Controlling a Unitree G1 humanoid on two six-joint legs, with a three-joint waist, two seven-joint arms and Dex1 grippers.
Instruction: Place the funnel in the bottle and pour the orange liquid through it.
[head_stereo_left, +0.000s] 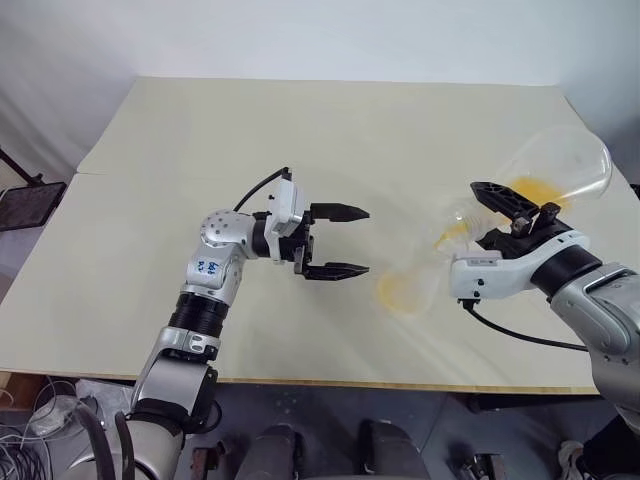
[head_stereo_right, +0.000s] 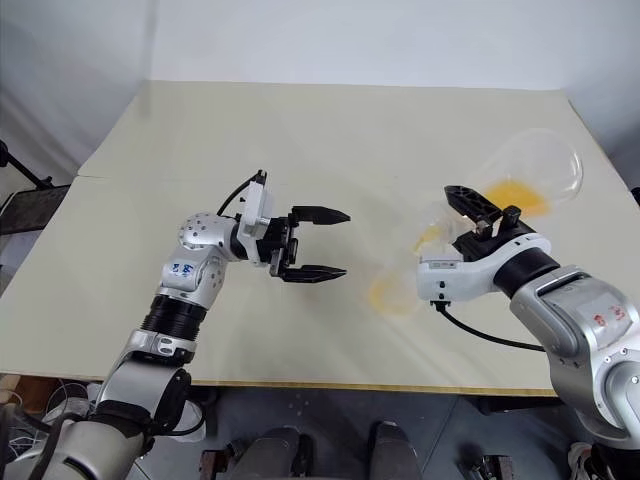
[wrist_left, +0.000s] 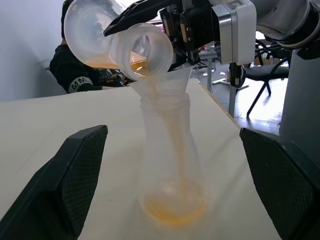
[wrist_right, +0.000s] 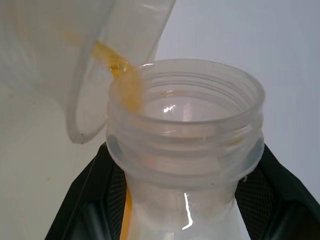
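Note:
The clear bottle stands upright on the table, and the small clear funnel sits in its neck. My right gripper is shut on the neck of a broader clear flask, tilted mouth-down over the funnel. Orange liquid lies in the flask's low side. A thin stream runs through the funnel and pools in the bottle's base. My left gripper is open just left of the bottle, its fingers pointing toward the bottle without touching it.
The cream table is bare around the bottle, with its front edge close below both arms. A black stand sits off the table's left side. A person in dark clothing is beyond the right edge.

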